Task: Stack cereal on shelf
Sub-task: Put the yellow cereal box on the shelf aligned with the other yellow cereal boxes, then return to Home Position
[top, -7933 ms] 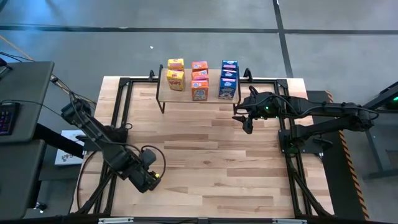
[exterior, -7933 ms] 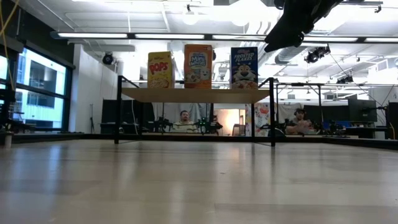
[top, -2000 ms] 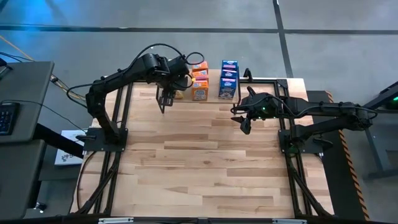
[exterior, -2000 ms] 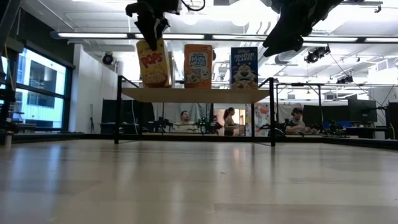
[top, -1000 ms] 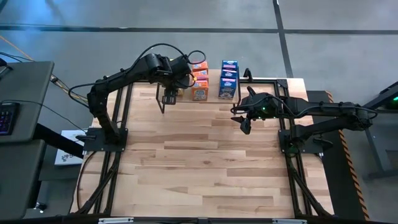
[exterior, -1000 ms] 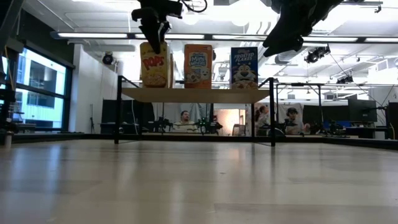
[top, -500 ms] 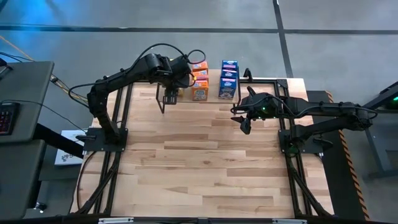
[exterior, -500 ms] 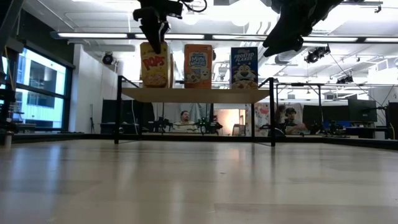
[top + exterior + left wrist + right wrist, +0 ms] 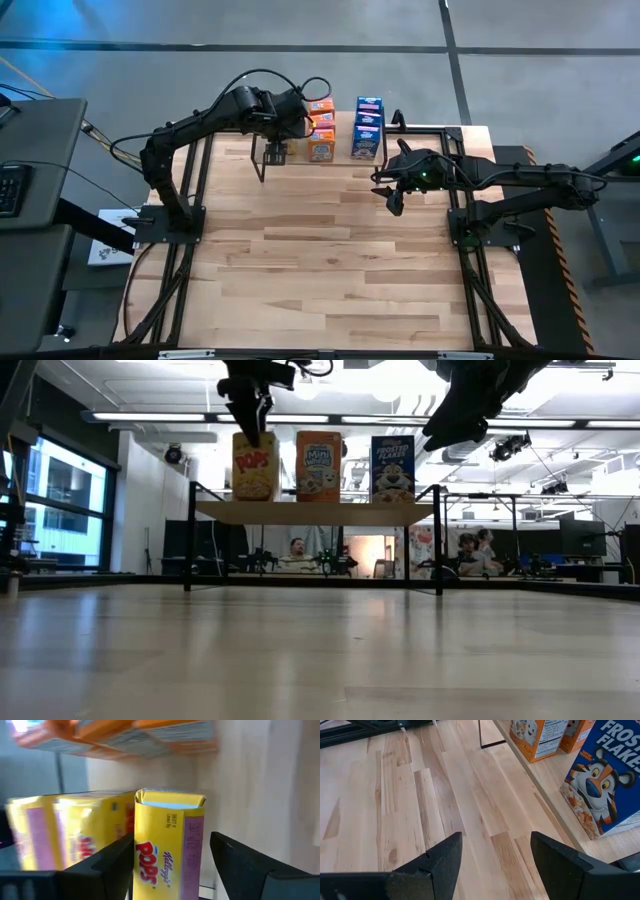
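The shelf (image 9: 315,512) stands at the table's far edge, with a bare part of its top showing in the high view (image 9: 343,152). On it stand orange cereal boxes (image 9: 318,465), blue ones (image 9: 392,468) and yellow ones (image 9: 65,840). My left gripper (image 9: 250,408) is above the shelf's left part, opening around the front yellow Pops box (image 9: 255,465). In the high view the arm hides most of the yellow boxes. My right gripper (image 9: 397,203) hovers open and empty over the table, near the shelf's right front leg. It also shows in the right wrist view (image 9: 492,865). My left gripper has the yellow box between its two fingers, one on each broad side (image 9: 136,870). In the low view they are on its upper end (image 9: 252,438). The fingers come from above, pointing down. The box stands upright with its bottom edge at the shelf top.
The shelf's black legs (image 9: 262,178) reach down to the wooden table. Black frame rails (image 9: 200,180) run along the table's left and right sides. The table in front of the shelf shows bare wood (image 9: 330,260). People sit in the room behind (image 9: 297,550).
My left gripper has carried the yellow box a little toward the table's far edge and right, closer to the orange boxes. The box has turned slightly about its upright axis and now stands straight at the shelf top.
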Tool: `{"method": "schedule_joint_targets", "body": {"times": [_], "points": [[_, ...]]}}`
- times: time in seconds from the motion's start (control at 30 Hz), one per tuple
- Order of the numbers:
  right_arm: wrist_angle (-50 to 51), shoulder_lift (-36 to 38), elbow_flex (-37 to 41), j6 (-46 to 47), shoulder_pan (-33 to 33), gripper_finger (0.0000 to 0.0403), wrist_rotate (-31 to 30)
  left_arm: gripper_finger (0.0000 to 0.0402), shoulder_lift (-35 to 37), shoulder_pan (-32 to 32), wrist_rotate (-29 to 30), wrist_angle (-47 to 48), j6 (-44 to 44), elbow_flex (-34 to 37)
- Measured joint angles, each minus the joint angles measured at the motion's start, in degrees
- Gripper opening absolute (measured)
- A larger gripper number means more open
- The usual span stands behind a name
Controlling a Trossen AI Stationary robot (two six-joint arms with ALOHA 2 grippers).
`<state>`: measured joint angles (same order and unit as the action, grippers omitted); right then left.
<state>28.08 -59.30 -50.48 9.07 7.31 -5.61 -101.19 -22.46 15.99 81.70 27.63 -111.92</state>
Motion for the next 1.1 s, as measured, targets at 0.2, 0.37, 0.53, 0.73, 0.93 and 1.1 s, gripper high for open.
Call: {"method": "schedule_joint_targets", "body": {"times": [0.2,0.37,0.53,0.73,0.93,1.1], "points": [[0.0,0.0,0.0,0.0,0.0,0.0229,0.0,0.0246,0.1,0.0,2.8,-2.4,0.2,0.0],[0.0,0.0,0.0,0.0,0.0,0.0229,0.0,0.0246,0.2,0.1,2.8,-2.4,0.5,0.0],[0.0,0.0,0.0,-0.1,0.0,0.0229,0.0,0.0246,2.1,0.4,3.1,-2.5,0.5,0.0],[0.0,0.0,0.0,-0.1,0.0,0.0229,0.0,0.0246,4.7,0.4,3.1,-2.7,0.3,0.0],[0.0,0.0,0.0,-0.4,0.0,0.0229,0.0,0.0246,6.9,0.4,2.9,-3.7,-0.5,0.0],[0.0,0.1,0.0,-2.3,0.0,0.0229,0.0,0.0246,9.9,0.8,-0.3,-3.9,-5.9,0.0]]}}
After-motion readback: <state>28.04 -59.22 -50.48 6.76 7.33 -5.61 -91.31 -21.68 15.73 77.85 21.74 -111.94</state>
